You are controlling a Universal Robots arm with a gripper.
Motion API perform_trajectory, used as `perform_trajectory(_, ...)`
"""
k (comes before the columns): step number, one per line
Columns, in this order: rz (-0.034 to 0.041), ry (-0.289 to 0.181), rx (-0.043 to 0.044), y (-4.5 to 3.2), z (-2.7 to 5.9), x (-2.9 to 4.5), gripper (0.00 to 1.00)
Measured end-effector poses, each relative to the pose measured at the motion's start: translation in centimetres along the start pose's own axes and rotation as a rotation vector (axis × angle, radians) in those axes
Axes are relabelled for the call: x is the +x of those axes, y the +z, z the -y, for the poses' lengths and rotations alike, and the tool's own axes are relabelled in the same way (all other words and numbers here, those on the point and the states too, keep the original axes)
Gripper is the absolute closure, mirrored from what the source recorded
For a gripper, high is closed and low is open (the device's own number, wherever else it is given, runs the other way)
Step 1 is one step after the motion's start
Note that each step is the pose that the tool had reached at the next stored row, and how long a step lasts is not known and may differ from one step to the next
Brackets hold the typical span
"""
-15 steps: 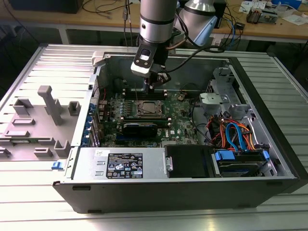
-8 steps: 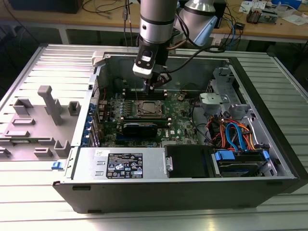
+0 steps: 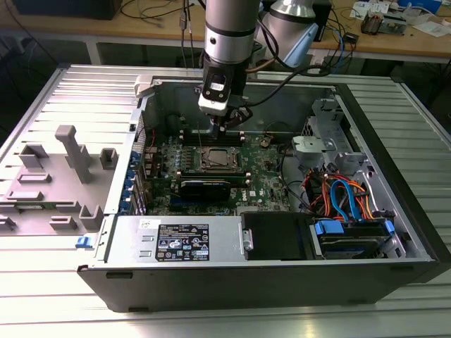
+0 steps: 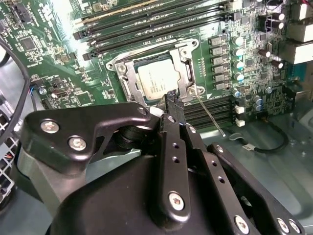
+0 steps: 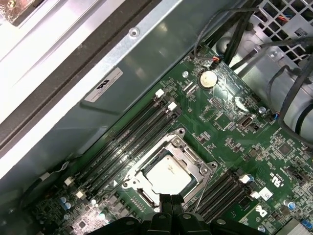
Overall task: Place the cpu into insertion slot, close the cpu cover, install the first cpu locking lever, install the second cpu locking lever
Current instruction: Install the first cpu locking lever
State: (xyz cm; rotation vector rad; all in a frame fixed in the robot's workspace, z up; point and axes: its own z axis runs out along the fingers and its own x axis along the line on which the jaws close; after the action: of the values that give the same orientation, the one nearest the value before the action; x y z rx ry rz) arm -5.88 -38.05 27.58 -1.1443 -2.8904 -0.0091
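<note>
- Pincer (image 3: pixel 225 131) in the exterior view hangs inside the open computer case (image 3: pixel 394 151), just above the insertion slot (image 3: pixel 217 160) on the green motherboard (image 3: pixel 264 186). From this view I cannot tell whether anything is seated there.
- Second wrist view answers that. The cpu (image 4: pixel 156 83) lies in the slot with the cpu cover (image 4: pixel 128 78) down around it, so the first two steps look done. The fingertips (image 4: pixel 171 100) are pressed together with nothing between them, at the cover's near edge. One thin locking lever (image 4: pixel 211 117) juts free beside the slot, seemingly unlatched.
- First wrist view adds the surroundings: memory slots (image 5: pixel 129 139) lie just beside the slot, and a coin battery (image 5: pixel 209 78) sits well apart. The other lever's state is unclear.
</note>
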Motion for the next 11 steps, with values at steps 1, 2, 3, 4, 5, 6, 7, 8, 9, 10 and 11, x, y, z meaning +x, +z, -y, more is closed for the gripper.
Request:
perform_trajectory(1,0.0000,-0.008,0.0003,0.00,0.00,0.00,0.89)
perform_trajectory(2,0.0001,-0.018,0.0006,0.00,0.00,0.00,0.89)
perform_trajectory(3,0.0001,-0.026,0.0007,0.00,0.01,-0.01,0.89)
perform_trajectory(4,0.0002,-0.042,0.0012,0.00,0.01,-0.02,0.89)
perform_trajectory(5,-0.0006,-0.051,0.0005,0.01,0.16,-0.05,0.89)
perform_trajectory(6,-0.0007,-0.055,0.0004,0.01,0.21,-0.07,0.89)
perform_trajectory(7,-0.0007,-0.057,0.0005,0.01,0.22,-0.07,0.89)
perform_trajectory(8,-0.0007,-0.058,0.0006,0.00,0.23,-0.07,0.89)
perform_trajectory(9,-0.0007,-0.060,0.0007,0.00,0.23,-0.07,0.89)
perform_trajectory(10,-0.0007,-0.061,0.0007,0.01,0.24,-0.08,0.89)
perform_trajectory(11,-0.0007,-0.063,0.0007,0.01,0.24,-0.09,0.89)
